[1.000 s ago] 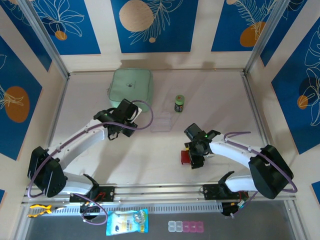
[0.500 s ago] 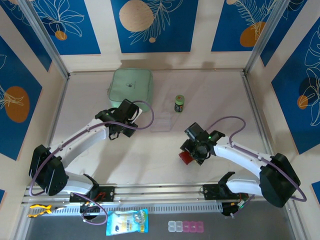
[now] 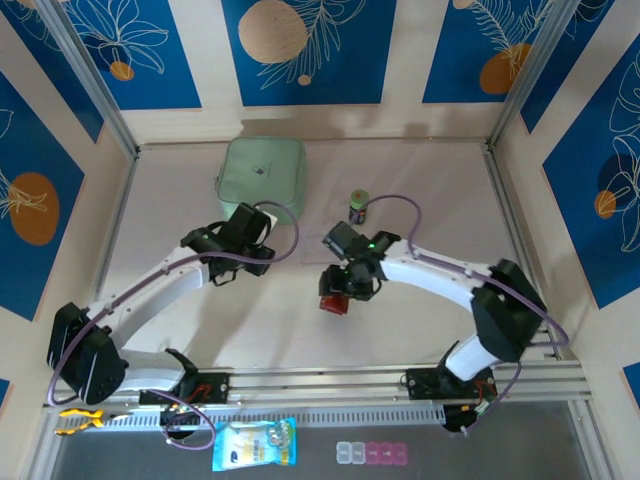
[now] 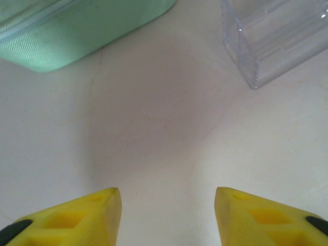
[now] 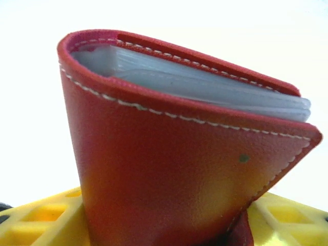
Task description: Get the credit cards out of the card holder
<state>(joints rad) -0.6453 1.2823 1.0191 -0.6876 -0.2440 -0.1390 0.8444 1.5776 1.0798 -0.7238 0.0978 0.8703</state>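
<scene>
R gripper [image 3: 338,293] pinching folded wallet [image 5: 169,169] by its lower edge, mid-table, 6 o'clock of jar [image 3: 359,207]. L gripper [image 4: 168,215] spread, empty, at wallet's 10 o'clock. No cards visible inside. Risk: pinch clamps wallet shut, or wallet slips when L pulls.

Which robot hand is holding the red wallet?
The right hand grips the red card holder; the left hand hangs open and empty over the table.

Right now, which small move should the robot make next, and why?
Probably bring the left hand, open over the table, across to the card holder. The right hand grips it folded shut, so the clear pockets seem hard to reach until a second hand spreads the cover.
</scene>
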